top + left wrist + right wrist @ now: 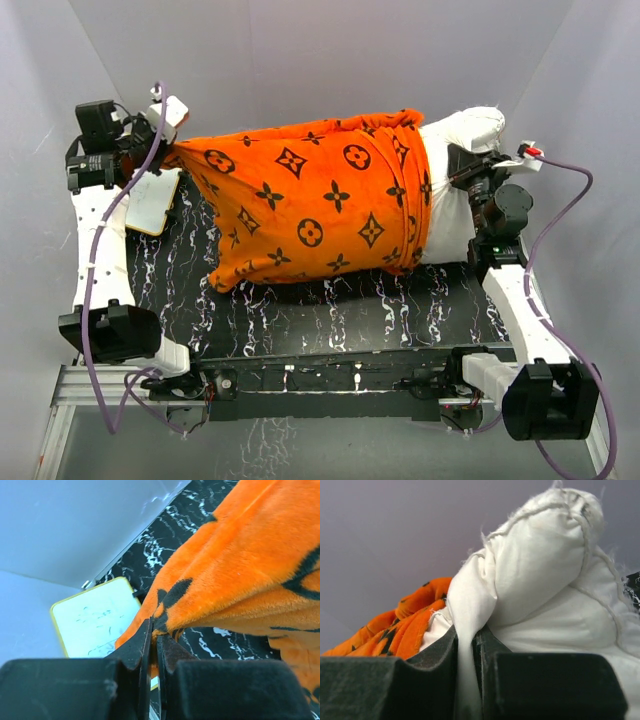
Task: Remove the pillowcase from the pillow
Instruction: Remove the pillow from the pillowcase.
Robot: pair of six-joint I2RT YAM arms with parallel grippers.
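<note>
The orange pillowcase (310, 205) with dark brown motifs covers most of the white pillow (462, 135), whose right end sticks out of the case's open edge. My left gripper (165, 150) at the far left is shut on the pillowcase's closed corner; in the left wrist view the gripper (155, 634) pinches a fold of the pillowcase (240, 565). My right gripper (462, 180) is shut on the pillow's bare right end; in the right wrist view the gripper (467, 632) clamps a fold of the pillow (540, 570), with the pillowcase (405, 620) bunched behind.
A small white board with a yellowish frame (152, 200) lies on the black marbled table (330, 310) by the left arm, also in the left wrist view (92, 622). White walls enclose the table at the back and sides.
</note>
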